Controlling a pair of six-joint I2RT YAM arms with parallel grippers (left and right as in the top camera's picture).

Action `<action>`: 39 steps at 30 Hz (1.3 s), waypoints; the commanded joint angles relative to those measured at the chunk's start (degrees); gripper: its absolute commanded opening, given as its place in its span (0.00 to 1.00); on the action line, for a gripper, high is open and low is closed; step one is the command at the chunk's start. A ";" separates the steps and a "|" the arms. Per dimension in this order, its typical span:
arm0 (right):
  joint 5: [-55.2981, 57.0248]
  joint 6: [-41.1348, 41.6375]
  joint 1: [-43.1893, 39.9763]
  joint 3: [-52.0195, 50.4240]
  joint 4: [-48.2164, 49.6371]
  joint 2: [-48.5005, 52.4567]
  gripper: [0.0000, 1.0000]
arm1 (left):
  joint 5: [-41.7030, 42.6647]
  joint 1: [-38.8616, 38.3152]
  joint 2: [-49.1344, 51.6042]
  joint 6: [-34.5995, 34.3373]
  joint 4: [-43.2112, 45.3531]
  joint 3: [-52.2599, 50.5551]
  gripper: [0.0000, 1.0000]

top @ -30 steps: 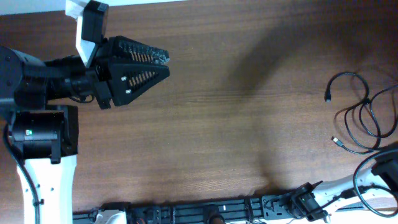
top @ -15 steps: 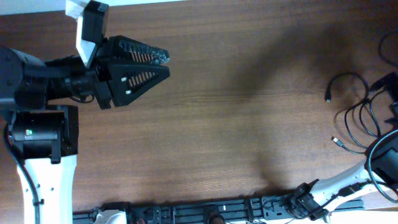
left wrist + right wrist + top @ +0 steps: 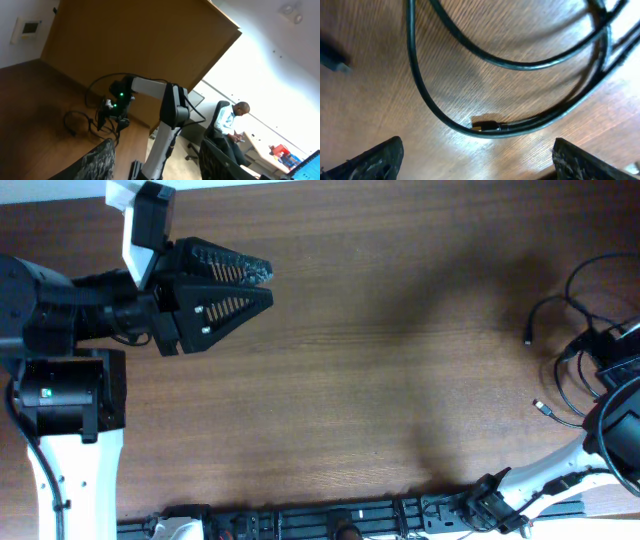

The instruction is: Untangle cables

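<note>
- Right gripper (image 3: pixel 480 159) is open, jaws wide apart with nothing between them. It hangs directly over the cables (image 3: pixel 520 124), which fill its wrist view.
- Change over the last second: the right arm was parked at the near right corner, clear of the loops. It has since swung in, and in the overhead view its wrist now hides part of the bundle.
- The cables lie much as they did, in loose overlapping loops at the right edge of the table (image 3: pixel 400 380). One plug end (image 3: pixel 541 408) lies just left of the loops.
- In the wrist view, strands cross each other at the upper right and a small connector (image 3: pixel 485 126) sits on the near strand. We can't tell which strand runs on top.
- Our read is that the approach is done but nothing is grasped yet, so untangling hasn't started. The next step needs one strand picked out, not the whole crossing.
- Left gripper (image 3: pixel 268 283) is open and empty, unchanged, at the far left, well apart from the cables.
- Containers: we see none. The cables rest on bare wood.
</note>
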 commanded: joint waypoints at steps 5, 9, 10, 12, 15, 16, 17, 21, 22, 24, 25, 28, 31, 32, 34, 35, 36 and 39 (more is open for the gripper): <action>1.05 -6.78 0.94 -9.42 11.15 -0.52 0.84 | 0.83 -0.22 -0.11 1.01 0.11 0.50 0.57; -5.07 -6.71 0.96 -12.17 16.94 -0.52 0.04 | 0.39 -0.22 -0.11 0.98 0.11 0.50 0.59; -8.35 -6.73 0.94 -12.02 17.73 -0.55 0.04 | 0.39 -0.22 -0.11 1.01 0.11 0.50 0.59; -13.97 -6.75 0.96 -10.54 18.27 -0.55 0.04 | 0.39 -0.22 -0.11 1.01 0.11 0.50 0.59; -17.40 -6.78 0.94 -5.75 17.31 -0.55 0.04 | 0.44 -0.22 -0.11 1.01 0.11 0.50 0.59; -16.52 -6.93 0.94 -2.43 16.22 -0.55 0.04 | 0.42 -0.22 -0.11 1.01 0.09 0.50 0.59; -15.43 -8.20 0.94 0.35 15.39 -0.55 0.04 | 0.42 -0.22 -0.11 0.98 0.09 0.50 0.59; -7.96 -9.35 0.81 9.11 13.90 -0.55 0.04 | 0.42 -0.22 -0.11 0.98 0.09 0.50 0.58; -6.71 -9.81 0.81 10.78 13.92 -0.55 0.04 | 0.42 -0.22 -0.11 0.98 0.09 0.50 0.58; -3.82 -9.81 0.83 14.49 14.40 -0.55 0.04 | 0.42 -0.22 -0.11 0.98 0.09 0.50 0.58; -2.45 -10.69 0.83 17.03 14.82 -0.55 0.04 | 0.42 -0.22 -0.11 0.98 0.09 0.50 0.58; 0.48 -12.76 0.83 22.75 15.72 -0.55 0.04 | 0.42 -0.22 -0.11 1.01 0.09 0.50 0.58; 3.96 -12.74 0.83 27.85 17.66 -0.55 0.04 | 0.42 -0.22 -0.11 2.27 0.09 0.50 0.57; 4.61 -12.74 0.83 28.83 18.27 -0.55 0.04 | 0.42 -0.22 -0.11 2.29 0.09 0.50 0.57; 6.45 -12.68 0.83 30.64 19.28 -0.55 0.04 | 0.44 -0.22 -0.11 2.27 0.09 0.46 0.57; 7.52 -12.52 0.83 31.23 19.82 -0.55 0.04 | 0.44 -0.22 -0.11 2.27 0.09 0.46 0.57; 9.68 -12.50 0.83 31.69 19.76 -0.55 0.04 | 0.48 -0.22 -0.11 2.27 0.09 0.46 0.57; 15.21 -10.56 0.83 31.67 17.44 -0.28 0.99 | 0.42 -0.22 -0.11 2.27 0.09 0.46 0.58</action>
